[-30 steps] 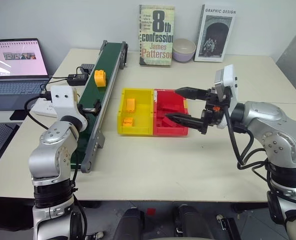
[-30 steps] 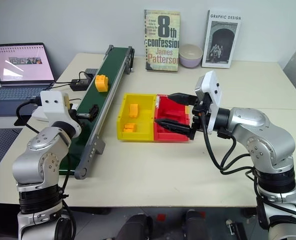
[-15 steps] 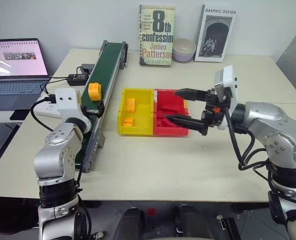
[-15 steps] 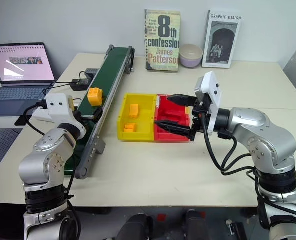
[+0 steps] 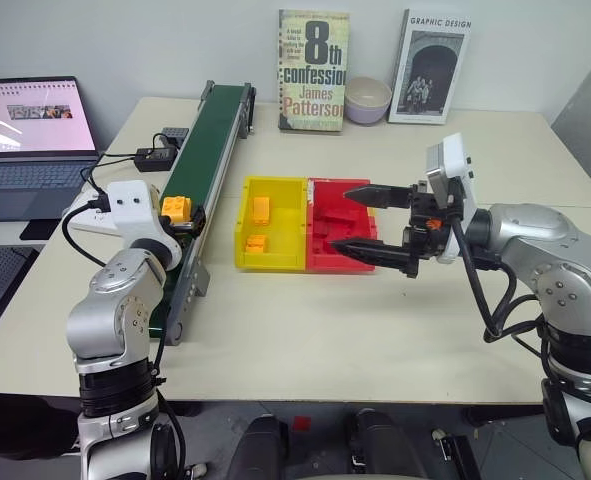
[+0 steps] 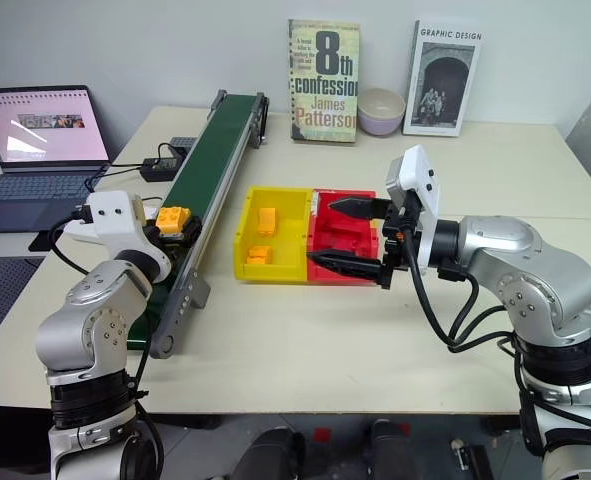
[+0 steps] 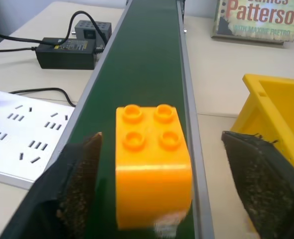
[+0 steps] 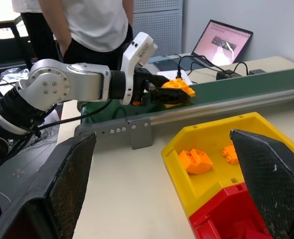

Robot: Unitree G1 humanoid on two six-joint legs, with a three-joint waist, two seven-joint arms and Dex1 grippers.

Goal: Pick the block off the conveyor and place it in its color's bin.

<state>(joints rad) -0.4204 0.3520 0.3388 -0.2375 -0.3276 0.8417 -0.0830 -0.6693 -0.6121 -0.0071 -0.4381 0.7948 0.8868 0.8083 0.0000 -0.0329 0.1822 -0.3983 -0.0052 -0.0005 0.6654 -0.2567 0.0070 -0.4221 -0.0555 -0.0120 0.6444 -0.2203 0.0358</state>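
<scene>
My left tool (image 7: 156,199) has begun narrowing around the block (image 7: 151,162), which rode down the conveyor (image 7: 137,64) between my fingers; not yet clamped.

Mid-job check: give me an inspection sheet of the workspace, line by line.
Surface: beige table, level.
Job's things: yellow block on the conveyor; yellow bin holds two yellow bricks.
Clutter: red bin with red bricks, two books, bowl, laptop.
Grippers: left gripper straddles the block, jaws apart with gaps either side; right gripper open over the red bin.
Cables: power adapter and leads beside the conveyor.
Surroundings: person standing behind the robot's left arm.
</scene>
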